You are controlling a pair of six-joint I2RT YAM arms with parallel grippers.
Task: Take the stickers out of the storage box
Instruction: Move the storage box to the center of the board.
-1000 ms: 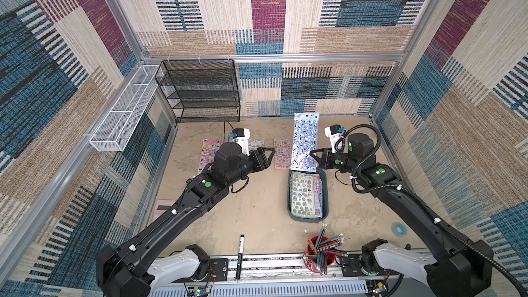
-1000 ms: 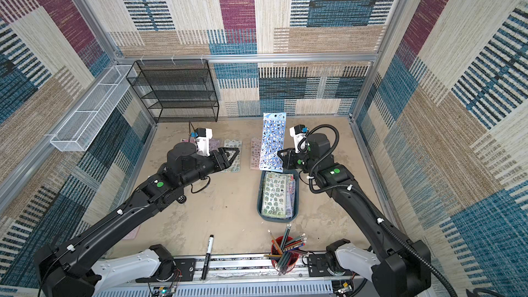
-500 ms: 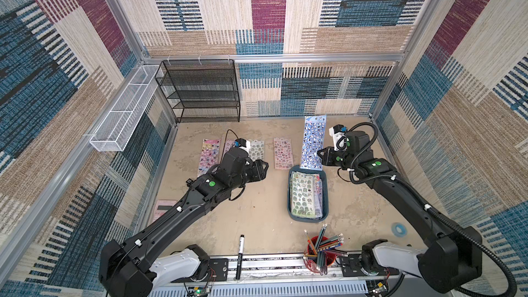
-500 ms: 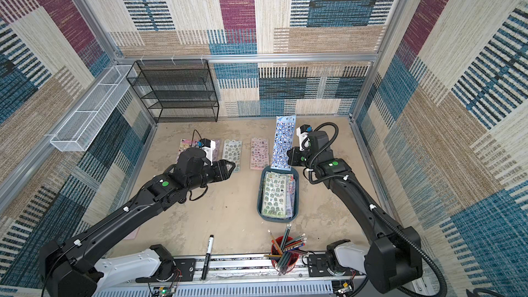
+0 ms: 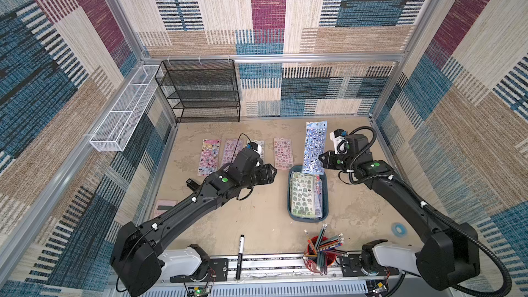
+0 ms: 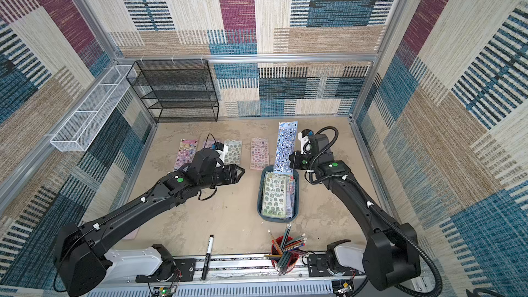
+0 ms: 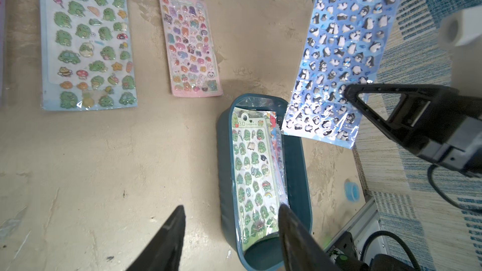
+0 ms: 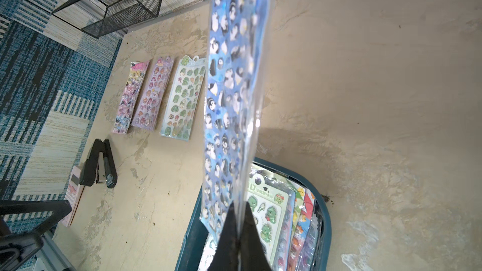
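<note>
A glossy blue penguin sticker sheet (image 5: 314, 145) is being clamped by the right tool (image 5: 322, 160) over the teal plastic tub (image 5: 291, 213)'s far end, the left tool (image 5: 272, 171) being held apart.

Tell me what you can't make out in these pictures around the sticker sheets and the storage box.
- Right wrist view: the sheets under the green dinosaur sheet in the storage box show only edges, so their count is unclear.
- Both top views: the left arm partly covers the lilac sticker sheet and the pink calculator.
- Left wrist view: the picture edge cuts off the penguin sheet's far end.
</note>
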